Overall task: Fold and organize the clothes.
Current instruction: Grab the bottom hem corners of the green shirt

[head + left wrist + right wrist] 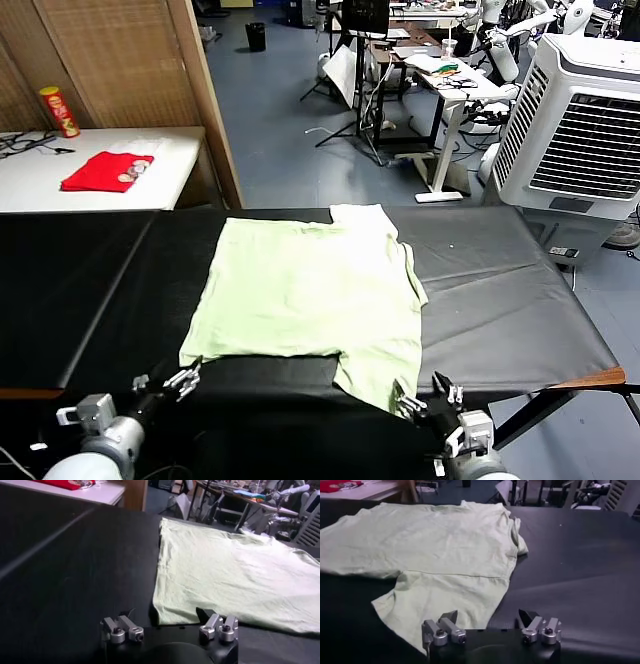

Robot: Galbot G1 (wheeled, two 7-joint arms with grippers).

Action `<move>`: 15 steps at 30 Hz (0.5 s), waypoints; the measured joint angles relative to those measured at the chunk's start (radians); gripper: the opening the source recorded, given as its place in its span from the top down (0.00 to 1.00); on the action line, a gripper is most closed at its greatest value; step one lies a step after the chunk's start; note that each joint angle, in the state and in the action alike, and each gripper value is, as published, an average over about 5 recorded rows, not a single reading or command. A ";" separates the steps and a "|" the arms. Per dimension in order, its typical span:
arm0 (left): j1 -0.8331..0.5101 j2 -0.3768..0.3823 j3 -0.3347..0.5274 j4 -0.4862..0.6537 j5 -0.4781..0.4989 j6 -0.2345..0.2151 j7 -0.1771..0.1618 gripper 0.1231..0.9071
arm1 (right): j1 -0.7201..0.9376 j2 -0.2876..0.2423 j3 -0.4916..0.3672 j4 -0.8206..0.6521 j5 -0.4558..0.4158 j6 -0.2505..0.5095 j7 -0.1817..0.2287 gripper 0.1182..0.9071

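The clothes, one pale mint-green short-sleeved shirt (310, 295), lie spread flat on the black table (520, 290). One sleeve points toward me at the near right. My left gripper (163, 380) is open just short of the shirt's near left corner. In the left wrist view that corner of the shirt (230, 575) lies just ahead of the open left gripper (170, 625). My right gripper (425, 393) is open at the near sleeve's edge. The right wrist view shows the shirt (435, 545) with its sleeve ahead of one finger of the right gripper (490, 622).
A white side table (180, 165) at the far left carries a bright red cloth (105, 172) and a tall can (58, 110). A wooden screen (120, 60) stands behind it. A white air cooler (580, 130) stands off the table's far right corner.
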 joint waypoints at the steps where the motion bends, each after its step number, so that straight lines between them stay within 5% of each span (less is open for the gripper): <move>1: -0.002 0.000 0.000 0.002 -0.001 0.001 0.000 0.14 | -0.001 0.001 -0.001 0.000 0.000 -0.001 0.002 0.14; 4: -0.008 -0.001 0.002 0.012 -0.003 0.000 0.000 0.14 | -0.003 0.005 -0.006 -0.004 0.000 -0.003 0.010 0.17; 8: -0.013 -0.002 0.009 0.027 -0.003 -0.009 0.001 0.18 | -0.004 0.012 -0.015 -0.007 -0.001 -0.005 0.015 0.37; 15: -0.018 -0.011 0.022 0.037 0.007 -0.022 0.016 0.63 | -0.010 0.023 -0.021 -0.007 -0.004 -0.006 0.036 0.83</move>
